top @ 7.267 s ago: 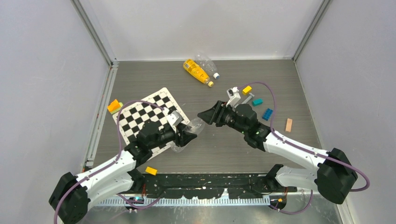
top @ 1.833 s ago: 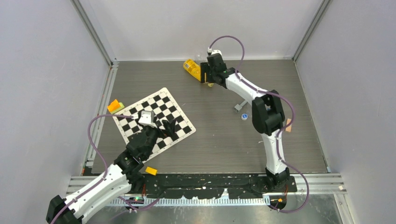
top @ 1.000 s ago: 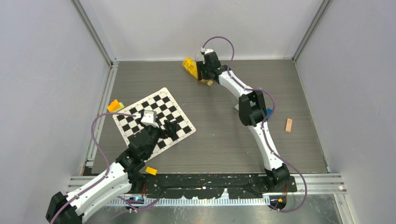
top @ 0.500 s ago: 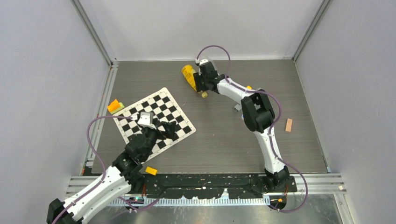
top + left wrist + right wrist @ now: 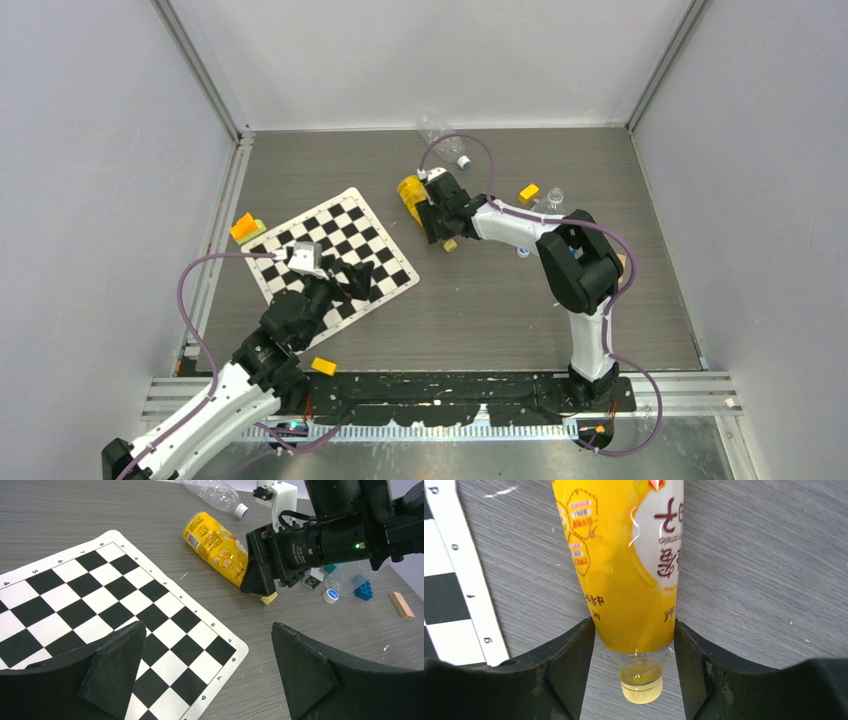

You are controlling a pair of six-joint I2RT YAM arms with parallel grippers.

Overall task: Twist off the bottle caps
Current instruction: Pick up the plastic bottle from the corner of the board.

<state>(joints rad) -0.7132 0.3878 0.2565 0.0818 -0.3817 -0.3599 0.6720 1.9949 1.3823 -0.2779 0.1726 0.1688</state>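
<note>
The yellow-orange bottle (image 5: 624, 555) lies on the table with its yellow cap (image 5: 641, 689) screwed on. My right gripper (image 5: 634, 626) is partly open around the bottle's shoulder, its fingers on either side, the cap sitting between them. In the top view the yellow-orange bottle (image 5: 410, 192) lies mid-table beside the checkerboard. A clear crinkled bottle (image 5: 440, 133) with a white cap (image 5: 464, 161) lies at the back. Another clear bottle (image 5: 350, 576) lies to the right, a loose white cap (image 5: 330, 595) next to it. My left gripper (image 5: 207, 632) is open above the checkerboard (image 5: 100, 605), holding nothing.
A blue block (image 5: 363, 590) and a wooden block (image 5: 401, 605) lie right of the loose cap. A yellow block (image 5: 529, 192) sits behind the right arm, an orange one (image 5: 244, 228) by the left rail, another yellow one (image 5: 323, 366) near the front edge.
My right gripper has dragged the yellow-orange bottle from the back wall towards the middle of the table, uncovering the clear bottle at the back. The left gripper has opened fully and moved to the left.
</note>
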